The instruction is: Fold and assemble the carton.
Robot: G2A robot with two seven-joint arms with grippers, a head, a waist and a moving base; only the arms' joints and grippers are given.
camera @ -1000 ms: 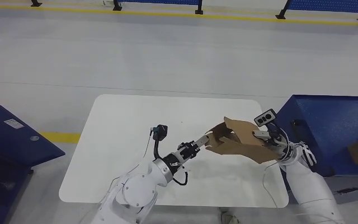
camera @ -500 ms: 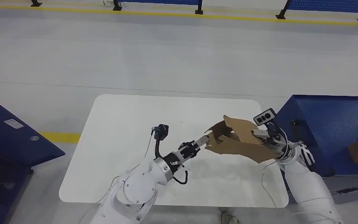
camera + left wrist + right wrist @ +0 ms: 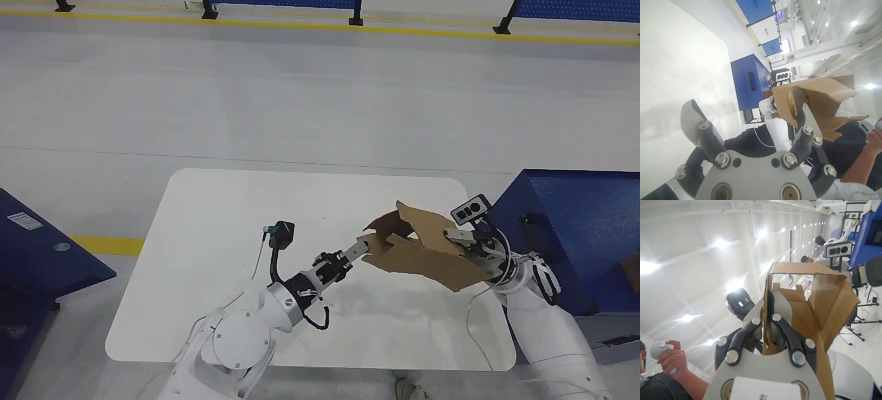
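A brown cardboard carton [image 3: 425,250], partly opened with loose flaps, hangs in the air over the right side of the white table [image 3: 250,220]. My right gripper [image 3: 468,243] holds it from the right end, shut on one carton wall [image 3: 765,306] with a finger on each side. My left gripper [image 3: 365,245] is at the carton's left end and is open. One of its fingers [image 3: 806,117] lies against the end flap of the carton [image 3: 819,94]; the other finger [image 3: 696,113] stands free over the table. The carton's inside [image 3: 829,306] is hollow.
A blue cabinet [image 3: 580,230] stands close to the table's right edge, just behind my right arm. Another blue unit [image 3: 40,260] sits off the table's left side. The table's left and middle lie bare under my left arm.
The carton and both grippers have shifted slightly left and away from me. The left finger has stayed at the end flap.
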